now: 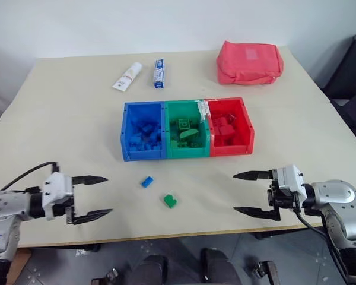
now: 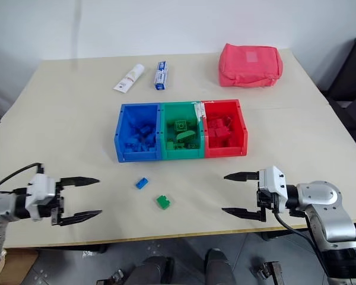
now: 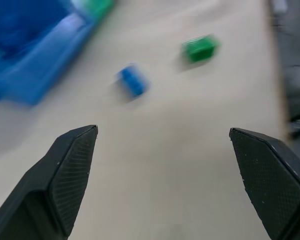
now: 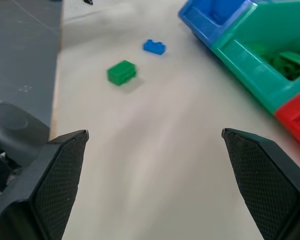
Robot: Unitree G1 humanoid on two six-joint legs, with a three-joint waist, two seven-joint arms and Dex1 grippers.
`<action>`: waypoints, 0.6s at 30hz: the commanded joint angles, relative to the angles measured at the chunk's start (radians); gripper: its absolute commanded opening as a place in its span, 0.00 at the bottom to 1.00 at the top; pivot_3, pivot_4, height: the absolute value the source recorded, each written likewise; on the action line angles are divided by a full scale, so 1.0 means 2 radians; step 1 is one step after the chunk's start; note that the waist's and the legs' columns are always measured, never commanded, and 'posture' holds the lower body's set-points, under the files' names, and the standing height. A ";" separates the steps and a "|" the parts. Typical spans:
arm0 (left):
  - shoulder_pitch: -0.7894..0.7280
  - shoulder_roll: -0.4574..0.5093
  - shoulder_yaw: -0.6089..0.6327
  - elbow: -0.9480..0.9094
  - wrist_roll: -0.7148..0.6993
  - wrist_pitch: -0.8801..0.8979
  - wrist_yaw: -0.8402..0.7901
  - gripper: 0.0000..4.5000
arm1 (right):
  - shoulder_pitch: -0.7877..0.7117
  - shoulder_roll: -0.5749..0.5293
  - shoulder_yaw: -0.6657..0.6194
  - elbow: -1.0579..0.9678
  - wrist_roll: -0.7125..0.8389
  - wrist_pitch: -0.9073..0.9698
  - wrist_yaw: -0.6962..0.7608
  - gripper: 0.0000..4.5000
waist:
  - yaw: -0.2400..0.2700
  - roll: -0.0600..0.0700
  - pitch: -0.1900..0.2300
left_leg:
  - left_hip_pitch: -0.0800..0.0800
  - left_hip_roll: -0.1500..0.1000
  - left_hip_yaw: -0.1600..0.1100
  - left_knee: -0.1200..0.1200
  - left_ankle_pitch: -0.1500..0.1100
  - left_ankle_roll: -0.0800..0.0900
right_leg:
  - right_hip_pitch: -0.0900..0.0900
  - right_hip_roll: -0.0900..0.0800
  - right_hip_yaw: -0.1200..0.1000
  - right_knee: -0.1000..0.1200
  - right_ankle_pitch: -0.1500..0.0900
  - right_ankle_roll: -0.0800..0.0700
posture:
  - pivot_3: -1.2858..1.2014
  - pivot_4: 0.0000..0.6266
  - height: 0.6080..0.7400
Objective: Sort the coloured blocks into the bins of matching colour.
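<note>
Two loose blocks, blue block (image 1: 146, 181), green block (image 1: 170, 200), near table edge (image 1: 166, 236)

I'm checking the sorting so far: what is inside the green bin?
The green bin holds a loose pile of green blocks, some flat, one squarish. Whatever lies beneath that pile is covered.

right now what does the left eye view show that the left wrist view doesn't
Left eye view alone: the red bin, the red pouch, two tubes by the far edge, and the right gripper, open. Left wrist view alone: the textured inner faces of the left gripper's fingertips. Both: the blue block, green block, blue bin, and that gripper open and empty.
</note>
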 commanded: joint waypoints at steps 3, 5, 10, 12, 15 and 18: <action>-0.060 -0.009 -0.110 -0.120 0.048 0.100 0.050 1.00 | 0.034 -0.005 -0.011 -0.067 0.023 0.007 -0.017 0.99 | 0.005 0.000 0.000 | 0.001 0.000 0.000 0.000 0.000 0.000 | 0.000 0.000 0.000 -0.001 0.000 0.000 | 0.52 0.24 1.00; -0.082 -0.020 -0.149 -0.132 0.066 0.120 0.057 1.00 | 0.044 -0.010 -0.017 -0.086 0.030 0.015 -0.022 0.99 | 0.004 0.000 0.000 | 0.000 0.000 0.001 -0.001 0.000 0.000 | 0.000 0.001 0.000 -0.001 0.000 0.000 | 0.52 0.24 1.00; -0.130 -0.059 -0.241 -0.086 0.153 0.109 0.073 1.00 | 0.077 -0.019 -0.035 -0.124 0.030 0.027 -0.049 0.99 | 0.007 0.000 0.000 | 0.001 0.000 0.001 0.000 0.000 0.000 | 0.000 0.001 -0.001 0.000 0.000 0.001 | 0.52 0.24 1.00; -0.148 -0.078 -0.255 -0.071 0.166 0.109 0.080 1.00 | 0.091 -0.021 -0.043 -0.143 0.036 0.038 -0.063 0.99 | 0.008 0.000 0.000 | 0.000 0.000 0.001 0.001 0.000 0.000 | 0.000 0.001 -0.001 0.000 0.000 0.001 | 0.52 0.24 1.00; -0.162 -0.093 -0.261 -0.047 0.174 0.104 0.078 0.96 | 0.111 -0.024 -0.053 -0.162 0.035 0.047 -0.077 1.00 | 0.009 0.000 0.000 | 0.000 0.000 0.001 0.002 0.000 0.000 | 0.001 0.002 -0.001 0.000 0.000 0.001 | 0.52 0.24 1.00; -0.165 -0.100 -0.264 -0.016 0.185 0.073 0.076 0.80 | 0.133 -0.024 -0.065 -0.182 0.033 0.050 -0.095 1.00 | 0.008 0.000 0.000 | 0.000 0.000 0.001 0.002 -0.001 0.000 | 0.001 0.001 -0.001 0.000 0.000 0.001 | 0.52 0.24 1.00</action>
